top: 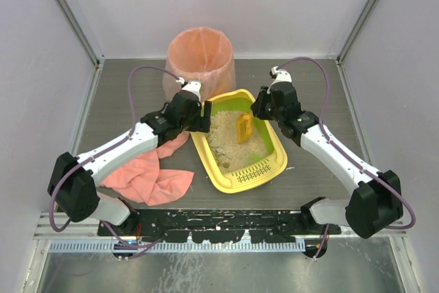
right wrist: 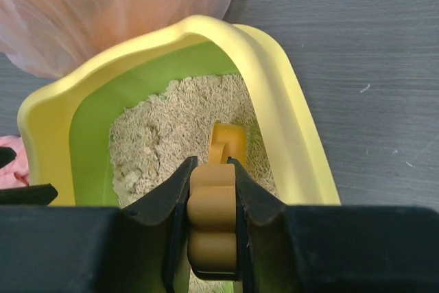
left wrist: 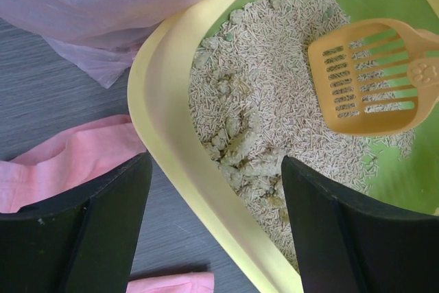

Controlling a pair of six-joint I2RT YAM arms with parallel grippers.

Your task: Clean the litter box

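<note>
- Right gripper (right wrist: pixel 212 166) clamps the scoop (left wrist: pixel 370 77) handle, its head above the litter (left wrist: pixel 274 87).
- Left gripper (left wrist: pixel 216 169) gapes astride the box (left wrist: pixel 164 101) left rim.
- Box holds litter and clumps (left wrist: pixel 236 145).
- Pink-lined bin (top: pixel 200 56) stands just beyond.

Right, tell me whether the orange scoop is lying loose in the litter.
No, the right fingers are clamped on the scoop handle, with its slotted head over the litter.
</note>
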